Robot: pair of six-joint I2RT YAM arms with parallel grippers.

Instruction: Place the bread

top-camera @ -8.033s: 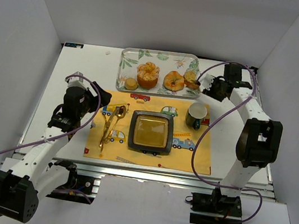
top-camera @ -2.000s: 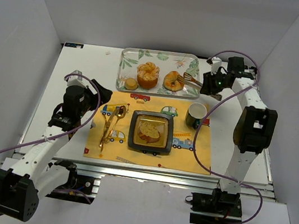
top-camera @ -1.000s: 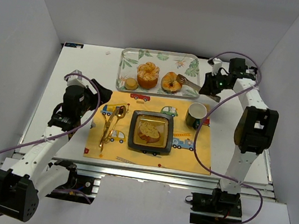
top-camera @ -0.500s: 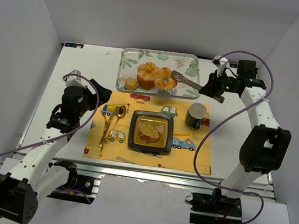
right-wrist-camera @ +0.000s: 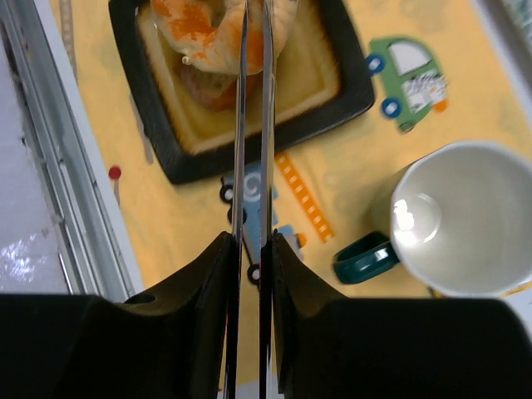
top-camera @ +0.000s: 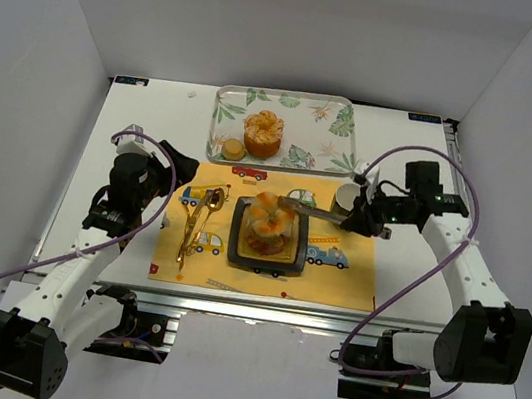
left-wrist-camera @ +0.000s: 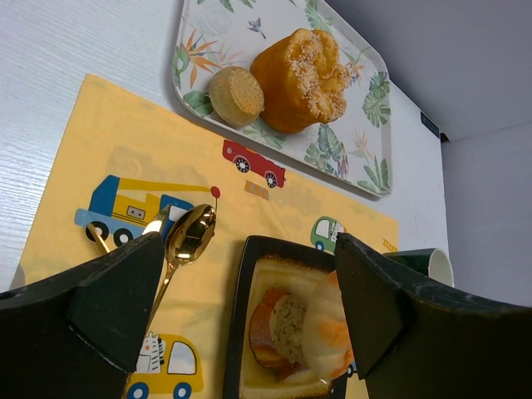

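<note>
My right gripper [top-camera: 359, 219] is shut on metal tongs [top-camera: 317, 210], also seen in the right wrist view [right-wrist-camera: 252, 166]. The tongs pinch an orange glazed bun [top-camera: 272, 213] over the black square plate [top-camera: 237, 235], on or just above another piece of bread lying in it. The bun also shows in the right wrist view [right-wrist-camera: 208, 25] and in the left wrist view [left-wrist-camera: 332, 324]. The plate's rim shows in both wrist views [right-wrist-camera: 349, 83] [left-wrist-camera: 237, 332]. My left gripper [top-camera: 172, 166] is open and empty at the placemat's left side, its jaws wide apart [left-wrist-camera: 249, 283].
A floral tray [top-camera: 341, 141] at the back holds a large muffin [top-camera: 263, 133] and a small round bun [top-camera: 232, 149]. A green mug [top-camera: 349, 198] stands just right of the plate, under the tongs' line. Gold spoons [top-camera: 197, 219] lie on the yellow placemat [top-camera: 334, 281].
My right arm has carried the glazed bun in the tongs from the tray down to the plate. The left arm has not moved.
</note>
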